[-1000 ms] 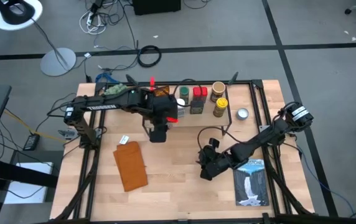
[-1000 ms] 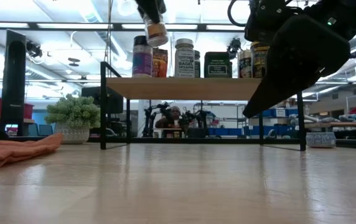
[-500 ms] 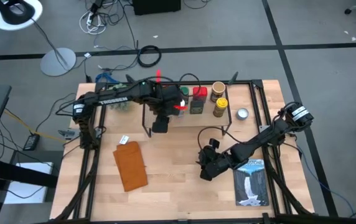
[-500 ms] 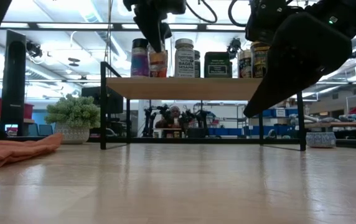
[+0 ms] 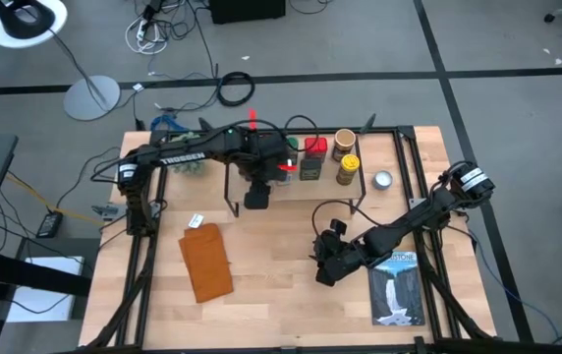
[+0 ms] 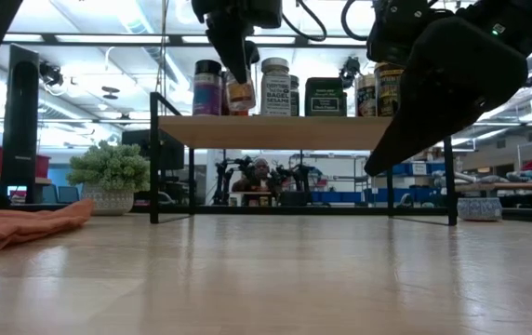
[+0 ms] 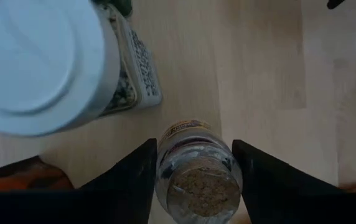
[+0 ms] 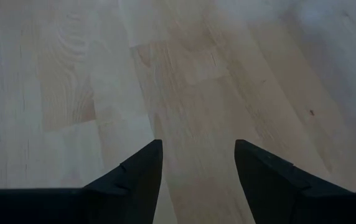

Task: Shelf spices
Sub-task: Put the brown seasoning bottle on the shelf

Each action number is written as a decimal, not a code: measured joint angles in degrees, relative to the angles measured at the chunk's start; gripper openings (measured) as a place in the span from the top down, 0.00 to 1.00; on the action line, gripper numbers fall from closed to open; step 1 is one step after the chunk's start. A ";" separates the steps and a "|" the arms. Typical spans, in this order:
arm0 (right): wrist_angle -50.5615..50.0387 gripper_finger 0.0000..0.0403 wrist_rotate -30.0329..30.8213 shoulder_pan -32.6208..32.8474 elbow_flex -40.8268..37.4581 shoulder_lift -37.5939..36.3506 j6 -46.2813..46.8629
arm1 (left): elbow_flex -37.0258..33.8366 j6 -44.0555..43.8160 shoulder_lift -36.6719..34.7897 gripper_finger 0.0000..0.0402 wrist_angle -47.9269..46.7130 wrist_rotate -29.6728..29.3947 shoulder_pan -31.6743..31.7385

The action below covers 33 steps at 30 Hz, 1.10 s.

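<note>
The left gripper (image 6: 239, 70) is up over the shelf (image 6: 275, 131), toward its left end, with a little clear jar (image 7: 198, 163) sitting between its fingers (image 7: 128, 186). In the left wrist view the jar looks like it has a tan cork in its top and the fingers flank it on both sides, but honestly I can't tell if they're pinching it or have let go; in the low view the jar bottom looks about level with the board. Right next to it is a white-lidded jar (image 7: 41, 62), and the rest of the spices are lined up along the top: a purple-label one (image 6: 207, 88), a dark green tin (image 6: 325, 97), a couple more jars (image 6: 378, 89) toward the right. From above, the right gripper (image 5: 326, 258) is parked low over the bare table (image 5: 271, 285), well away from the shelf, fingers apart with nothing between them. A book (image 5: 397, 290) lies just beside it and an orange cloth (image 5: 206, 262) lies on the left.
</note>
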 joint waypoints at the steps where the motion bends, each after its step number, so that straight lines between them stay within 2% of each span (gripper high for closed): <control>1: 0.00 0.51 0.00 0.00 0.00 0.00 0.01 | 0.00 -0.01 0.08 0.49 0.06 -0.11 0.00; 33: 0.01 0.51 -1.09 0.00 0.00 -0.02 0.05 | -1.43 -4.82 0.01 0.47 0.34 -2.28 0.01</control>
